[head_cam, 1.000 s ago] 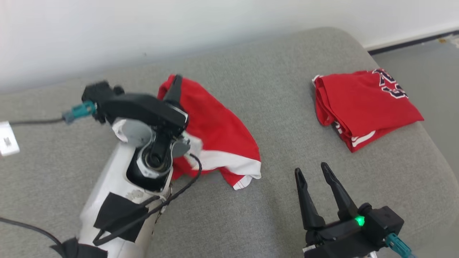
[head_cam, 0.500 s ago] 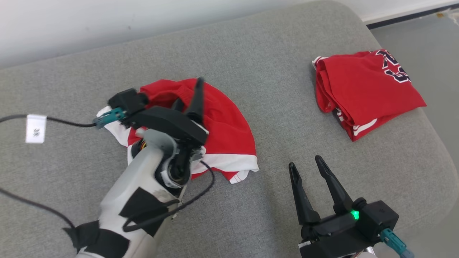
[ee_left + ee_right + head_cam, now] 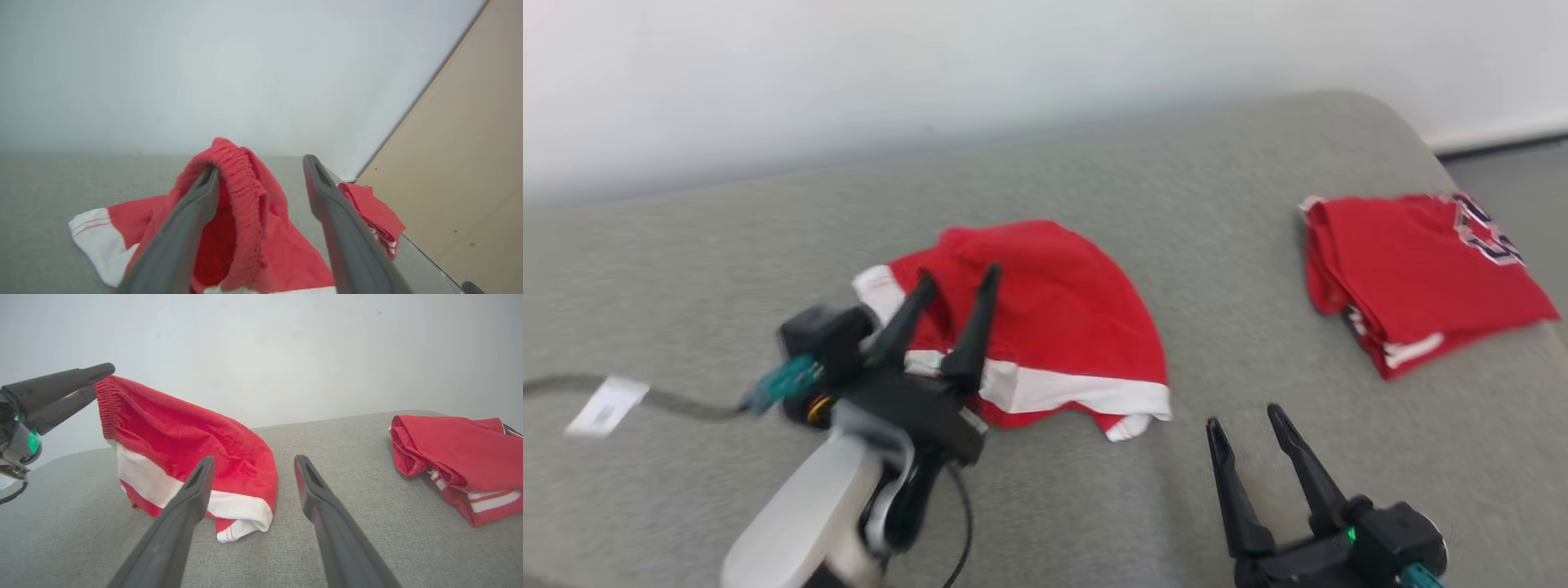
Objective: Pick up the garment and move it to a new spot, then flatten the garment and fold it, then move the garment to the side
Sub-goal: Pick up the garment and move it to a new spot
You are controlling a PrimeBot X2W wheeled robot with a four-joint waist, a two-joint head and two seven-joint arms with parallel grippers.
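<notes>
Garment (image 3: 1062, 327) | red shorts, white hem bands | crumpled, waistband standing up

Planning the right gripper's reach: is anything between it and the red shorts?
Nothing visible does. Bare grey cushion lies between the right gripper and the red shorts; the folded red jersey sits off to the right.

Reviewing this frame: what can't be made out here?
Lettering on the jersey: blurred in head view, cut off by the right edge in right wrist view.
Print on the cable tag: head view, motion blur.
Near-left part of the shorts: head view, left gripper in front.
</notes>
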